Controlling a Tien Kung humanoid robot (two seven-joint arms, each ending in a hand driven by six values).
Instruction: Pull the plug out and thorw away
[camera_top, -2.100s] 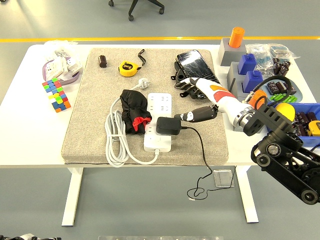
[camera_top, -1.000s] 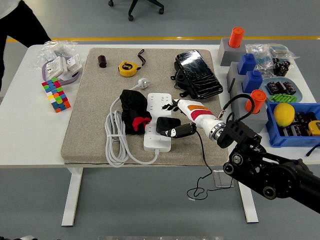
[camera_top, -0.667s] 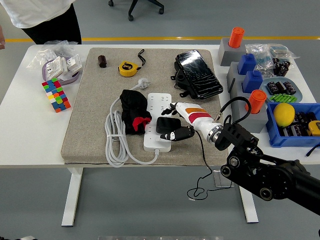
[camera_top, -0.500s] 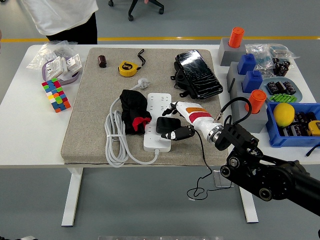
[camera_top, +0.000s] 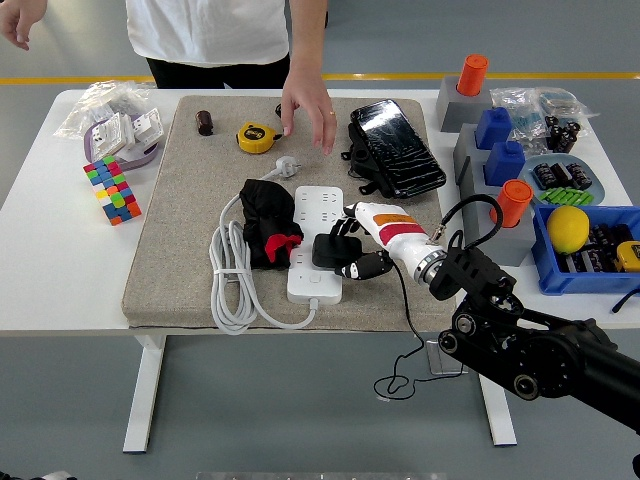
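Gripping the black plug where it sits seated in the white power strip on the grey mat, the right hand has its fingers clamped around the adapter body, thumb below and fingers above. This looks like the grasp stage, with the pull not yet made. Next comes a firm, straight lift away from the strip, which may rise with it. A person's hand hovers near the yellow tape measure at the far side.

lots of clutter here: rubik's cube on the left, yellow tape measure and a person's hand just beside it, black pouch, lemon in a blue bin.
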